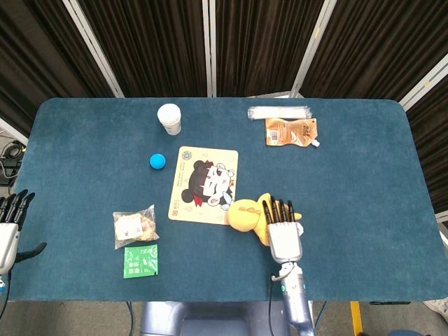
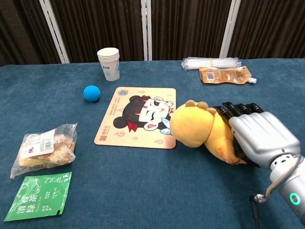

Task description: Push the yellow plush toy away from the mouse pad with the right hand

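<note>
The yellow plush toy (image 1: 245, 213) (image 2: 195, 126) lies at the near right corner of the cartoon mouse pad (image 1: 203, 183) (image 2: 138, 114), its round head tipped up and overlapping the pad's edge. My right hand (image 1: 283, 231) (image 2: 259, 138) rests flat against the toy's body from the right, its dark fingers (image 2: 238, 109) stretched out over it and covering much of the body. My left hand (image 1: 10, 224) hangs off the table's left edge with its fingers apart, holding nothing; it shows only in the head view.
A stack of paper cups (image 1: 169, 117) (image 2: 108, 63) and a blue ball (image 1: 157, 161) (image 2: 91, 93) stand left of the pad. A snack bag (image 1: 134, 225) (image 2: 45, 148) and a green tea packet (image 1: 141, 260) (image 2: 40, 195) lie near left. An orange pouch (image 1: 292, 131) (image 2: 224, 75) and a clear wrapped bundle (image 1: 278, 111) (image 2: 209, 62) lie far right.
</note>
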